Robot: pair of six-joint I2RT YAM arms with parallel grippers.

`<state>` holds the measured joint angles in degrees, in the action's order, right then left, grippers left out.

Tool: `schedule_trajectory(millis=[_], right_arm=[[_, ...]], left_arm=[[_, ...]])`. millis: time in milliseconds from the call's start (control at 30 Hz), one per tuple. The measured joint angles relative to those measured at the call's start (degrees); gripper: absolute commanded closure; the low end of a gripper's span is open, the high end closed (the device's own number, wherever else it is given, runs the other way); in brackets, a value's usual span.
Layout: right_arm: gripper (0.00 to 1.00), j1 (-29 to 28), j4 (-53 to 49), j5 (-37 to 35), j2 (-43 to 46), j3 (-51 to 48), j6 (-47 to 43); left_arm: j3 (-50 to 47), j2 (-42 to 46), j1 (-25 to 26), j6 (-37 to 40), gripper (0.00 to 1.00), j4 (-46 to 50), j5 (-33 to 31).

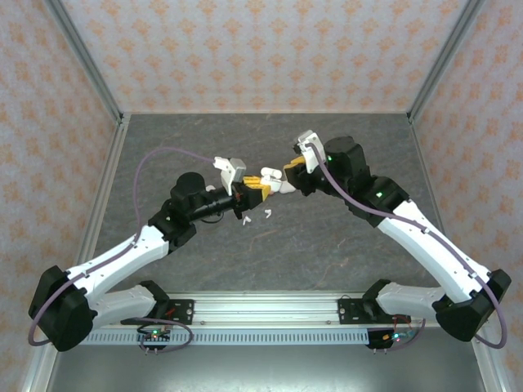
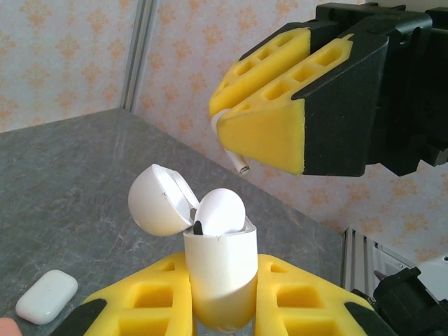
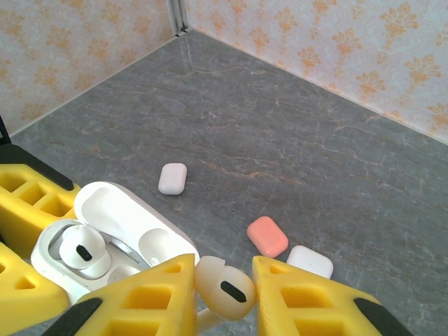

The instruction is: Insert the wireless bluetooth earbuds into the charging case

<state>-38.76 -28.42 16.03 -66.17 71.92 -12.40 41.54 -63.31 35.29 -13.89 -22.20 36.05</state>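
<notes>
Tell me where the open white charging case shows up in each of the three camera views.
Top external: charging case at centre, a small white shape between the arms' tips.
Left wrist: case bottom centre, upright, lid swung left.
Right wrist: case lower left, lid open, seen from above.
Shared landmark: yellow fingers of the left gripper, closed on it.

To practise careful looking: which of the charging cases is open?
The white case in the left gripper, lid flipped back; the pink case and two loose white cases on the table lie closed.
</notes>
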Motion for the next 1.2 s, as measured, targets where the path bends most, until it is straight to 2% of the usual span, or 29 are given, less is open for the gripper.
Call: schedule_trajectory(millis=[1200], right_arm=[[0.75,-0.59,0.5,4.2,-2.93,0.0,-0.07]], left_arm=[[0.55,-0.39,0.72,-0.15,1.0,-0.13,0.92]])
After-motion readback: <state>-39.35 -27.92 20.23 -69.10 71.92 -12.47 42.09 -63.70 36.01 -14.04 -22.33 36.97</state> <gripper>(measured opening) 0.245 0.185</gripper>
